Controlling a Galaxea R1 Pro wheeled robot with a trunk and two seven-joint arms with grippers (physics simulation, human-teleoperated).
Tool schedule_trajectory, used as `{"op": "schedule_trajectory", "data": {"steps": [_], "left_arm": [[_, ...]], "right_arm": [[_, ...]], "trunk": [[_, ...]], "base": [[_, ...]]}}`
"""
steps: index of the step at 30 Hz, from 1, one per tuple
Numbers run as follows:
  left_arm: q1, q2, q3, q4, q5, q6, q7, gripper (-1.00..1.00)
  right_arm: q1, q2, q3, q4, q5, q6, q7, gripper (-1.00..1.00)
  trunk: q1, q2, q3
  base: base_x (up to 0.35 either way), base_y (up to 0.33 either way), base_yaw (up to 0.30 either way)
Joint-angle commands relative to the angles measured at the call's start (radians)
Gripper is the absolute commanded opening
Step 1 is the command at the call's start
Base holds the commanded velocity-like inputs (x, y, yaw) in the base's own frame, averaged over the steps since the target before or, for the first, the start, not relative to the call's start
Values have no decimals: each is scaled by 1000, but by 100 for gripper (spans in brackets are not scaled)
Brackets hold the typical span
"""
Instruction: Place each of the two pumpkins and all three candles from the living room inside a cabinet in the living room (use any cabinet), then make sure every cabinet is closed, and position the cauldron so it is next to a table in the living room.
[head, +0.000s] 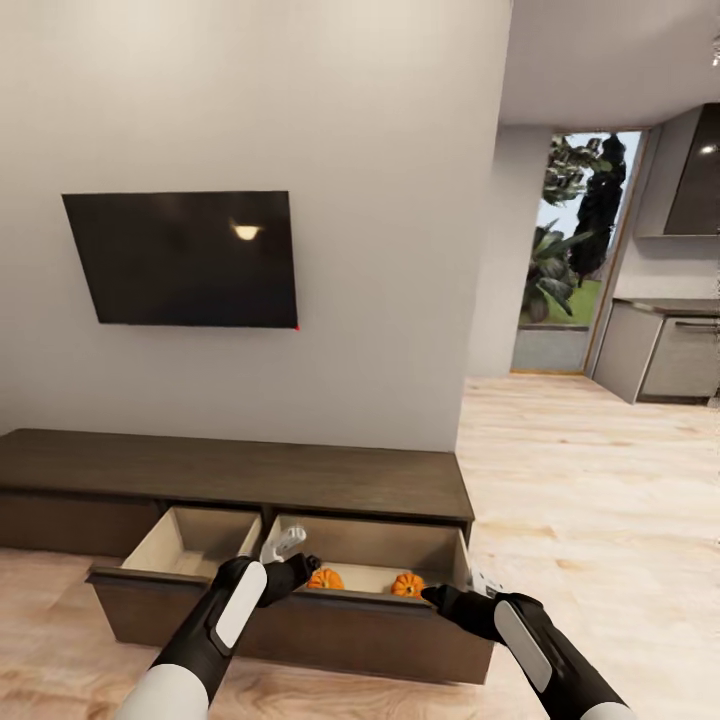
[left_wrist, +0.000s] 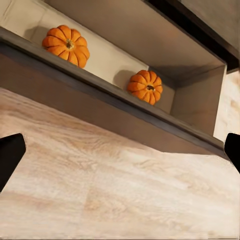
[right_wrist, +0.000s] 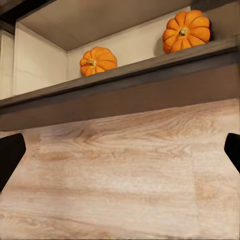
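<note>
The long, low dark brown cabinet (head: 230, 475) stands against the wall with a wide drawer (head: 300, 622) pulled out. Two orange pumpkins (head: 325, 579) (head: 407, 585) sit in the drawer's right compartment; its left compartment (head: 195, 540) holds nothing. My left gripper (head: 290, 568) hovers open at the drawer front, near the left pumpkin. My right gripper (head: 438, 597) is open at the drawer's right end. Both pumpkins also appear in the left wrist view (left_wrist: 66, 45) (left_wrist: 145, 86) and the right wrist view (right_wrist: 98, 60) (right_wrist: 186, 31), beyond the drawer front (left_wrist: 115, 107) (right_wrist: 125, 95). The candles, the cauldron and the table are out of view.
A dark TV (head: 185, 258) hangs on the wall above the cabinet. Light wood floor (head: 580, 500) stretches to the right toward a glass door (head: 570, 250) and grey kitchen units (head: 670, 355).
</note>
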Motion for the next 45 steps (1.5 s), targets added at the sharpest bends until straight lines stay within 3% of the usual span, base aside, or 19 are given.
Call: {"op": "schedule_trajectory", "data": {"steps": [1, 19, 26, 45], "left_arm": [[0, 0, -2, -2, 11, 2, 9, 100], [0, 2, -2, -2, 11, 1, 15, 100], [0, 1, -3, -1, 9, 0, 18, 100], [1, 2, -5, -1, 6, -5, 22, 100]], "right_arm": [[-1, -1, 3, -1, 0, 3, 0, 100], [-1, -1, 3, -1, 0, 4, 15, 100], [-1, -1, 2, -1, 0, 3, 87, 100], [-1, 0, 1, 1, 0, 4, 101, 100]], "trunk": [[-1, -1, -1], [61, -113, -51], [87, -162, -73], [160, -295, -133]], "base": [[-340, 0, 0], [-317, 0, 0], [-182, 0, 0], [-178, 0, 0]]}}
